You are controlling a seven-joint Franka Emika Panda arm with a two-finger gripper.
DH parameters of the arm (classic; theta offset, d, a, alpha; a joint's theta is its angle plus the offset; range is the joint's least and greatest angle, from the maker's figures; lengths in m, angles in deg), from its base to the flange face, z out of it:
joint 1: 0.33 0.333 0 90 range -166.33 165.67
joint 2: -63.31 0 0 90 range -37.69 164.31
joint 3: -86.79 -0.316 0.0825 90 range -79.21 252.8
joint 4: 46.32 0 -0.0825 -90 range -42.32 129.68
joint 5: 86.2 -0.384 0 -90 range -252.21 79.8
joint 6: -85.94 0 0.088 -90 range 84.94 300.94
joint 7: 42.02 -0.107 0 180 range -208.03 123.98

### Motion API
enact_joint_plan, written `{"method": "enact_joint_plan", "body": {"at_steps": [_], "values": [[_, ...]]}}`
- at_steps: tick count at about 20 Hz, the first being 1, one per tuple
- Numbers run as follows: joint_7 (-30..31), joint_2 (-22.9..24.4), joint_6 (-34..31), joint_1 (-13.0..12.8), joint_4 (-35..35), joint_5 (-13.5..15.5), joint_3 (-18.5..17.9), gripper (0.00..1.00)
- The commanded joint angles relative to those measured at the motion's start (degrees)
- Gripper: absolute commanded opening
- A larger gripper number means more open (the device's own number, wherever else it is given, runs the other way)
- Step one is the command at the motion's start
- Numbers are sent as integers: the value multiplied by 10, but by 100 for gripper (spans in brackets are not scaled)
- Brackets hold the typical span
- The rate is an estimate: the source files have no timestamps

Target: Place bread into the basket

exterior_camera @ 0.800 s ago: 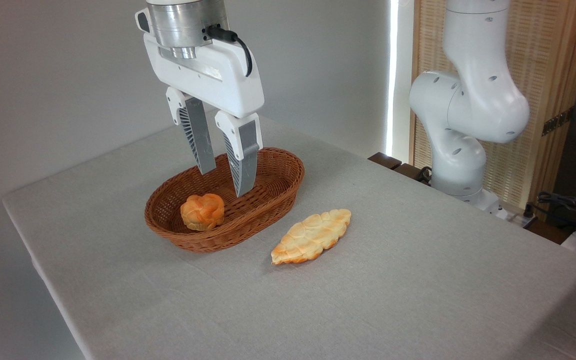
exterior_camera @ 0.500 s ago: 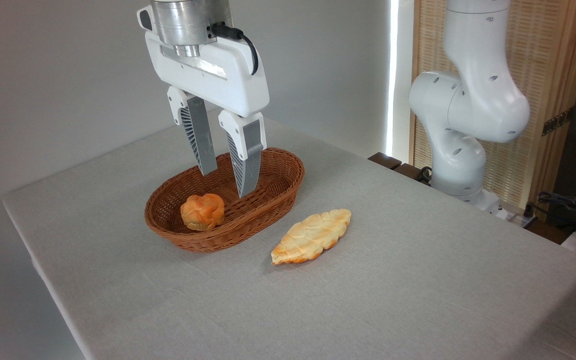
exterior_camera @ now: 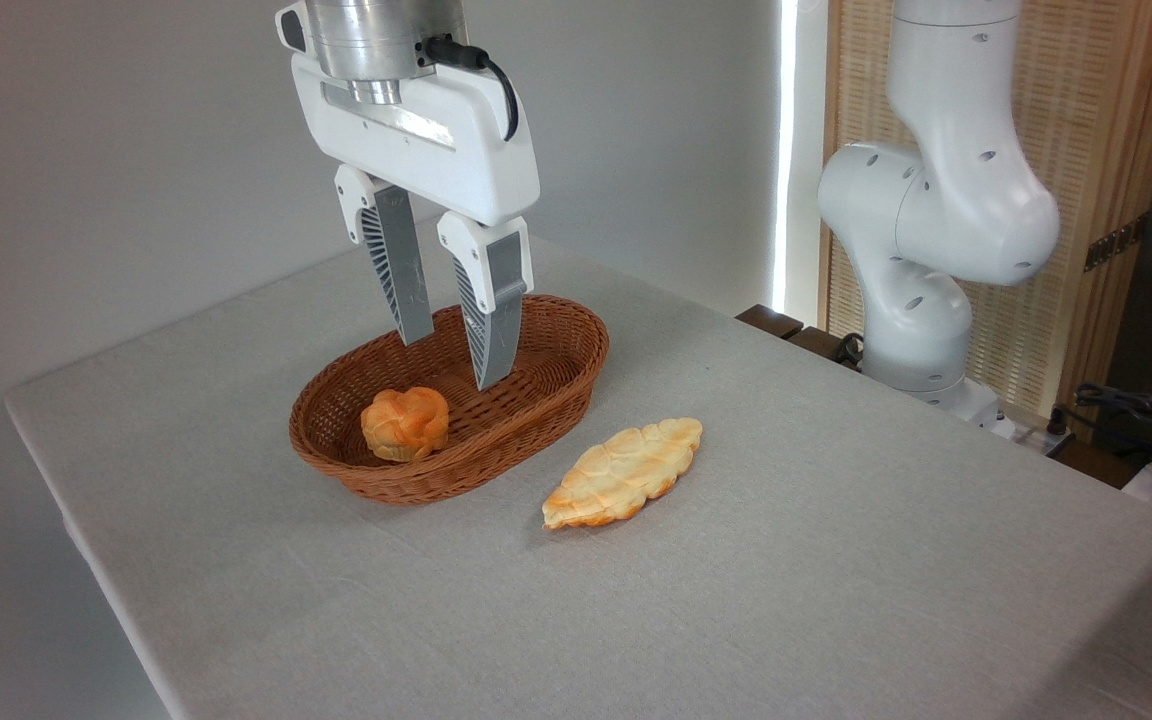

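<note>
Down and to the left of my jaws, a small round deep-orange knotted bun [exterior_camera: 405, 423] sits on the floor of the basket [exterior_camera: 536, 405], toward its near-left end. The basket is an oval of brown woven wicker with low sloping sides and a braided rim, and it lies directly beneath me on the grey-clothed table [exterior_camera: 836, 600]. My gripper [exterior_camera: 450, 361] hangs above the basket's middle, pointing straight down; my two grey ribbed fingers [exterior_camera: 398, 270] stand wide apart with nothing between them, and their tips sit well above the rim, clear of the bun and, as far as I can tell, clear of the wicker. Down and to the right of my jaws, outside the basket and just beside its near-right wall, the bread [exterior_camera: 624, 471] lies flat on the cloth: a long leaf-shaped loaf, pale golden with browner edges and a lumpy scored top, its length running from near-left to far-right. It touches neither the basket nor me. Far to the right of my jaws, at the table's back edge, stands the white jointed base of my arm [exterior_camera: 921, 250], in front of a slatted wooden screen [exterior_camera: 1096, 150].
</note>
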Motion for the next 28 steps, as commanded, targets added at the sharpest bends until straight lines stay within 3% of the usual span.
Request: {"method": "enact_joint_plan", "body": {"at_steps": [1, 23, 28], "values": [[-3, 4, 6, 4, 4, 10, 2, 100], [-11, 10, 6, 3, 26, 5, 2, 100], [-29, 47, 19, 3, 78, 2, 2, 100]]}}
